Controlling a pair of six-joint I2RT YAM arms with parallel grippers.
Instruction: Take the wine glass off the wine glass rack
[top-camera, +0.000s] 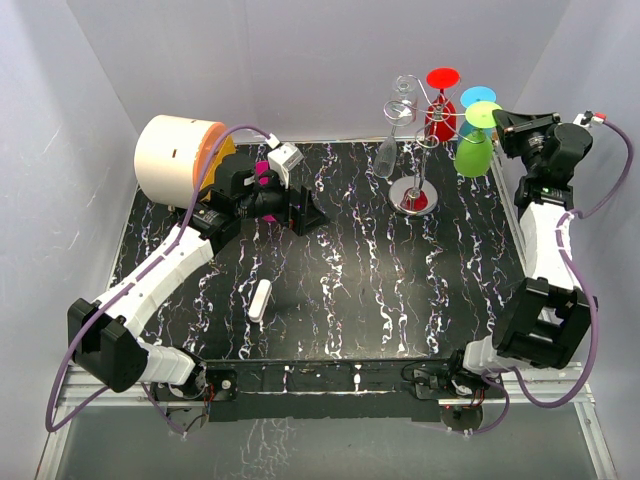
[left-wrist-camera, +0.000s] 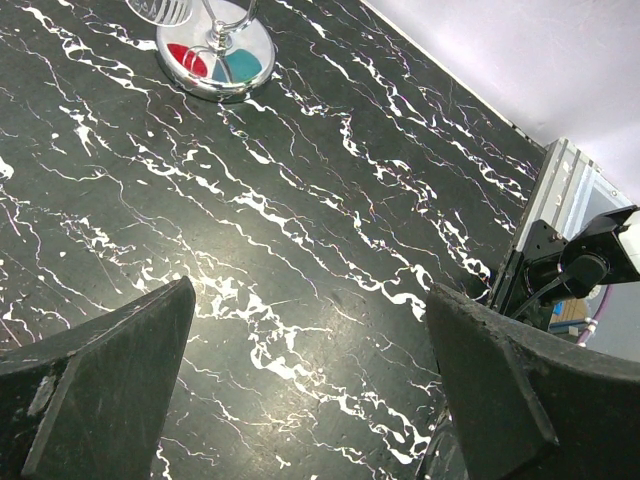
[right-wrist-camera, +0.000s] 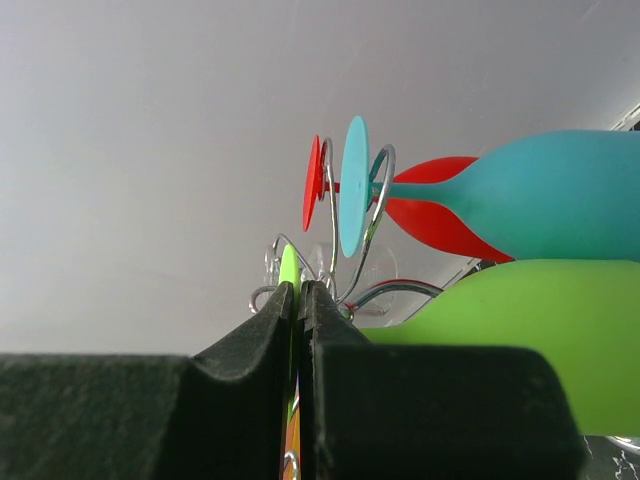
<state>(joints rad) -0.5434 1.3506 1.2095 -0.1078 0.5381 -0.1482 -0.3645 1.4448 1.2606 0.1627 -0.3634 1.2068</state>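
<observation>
The silver wire wine glass rack (top-camera: 414, 140) stands at the back of the table on a round shiny base (left-wrist-camera: 215, 60). Red (top-camera: 441, 112), blue (top-camera: 474, 100), green (top-camera: 475, 150) and clear (top-camera: 388, 152) wine glasses hang upside down from its scroll arms. My right gripper (top-camera: 500, 122) is shut on the flat foot of the green glass (right-wrist-camera: 290, 270); the green bowl (right-wrist-camera: 540, 340) hangs below it, with the blue glass (right-wrist-camera: 520, 205) and red glass (right-wrist-camera: 430, 215) behind. My left gripper (left-wrist-camera: 310, 390) is open and empty above the table, left of the rack.
A cream cylindrical drum (top-camera: 175, 155) lies at the back left behind my left arm. A small white cylinder (top-camera: 261, 300) lies on the black marbled table (top-camera: 350, 270). White walls enclose the back and sides.
</observation>
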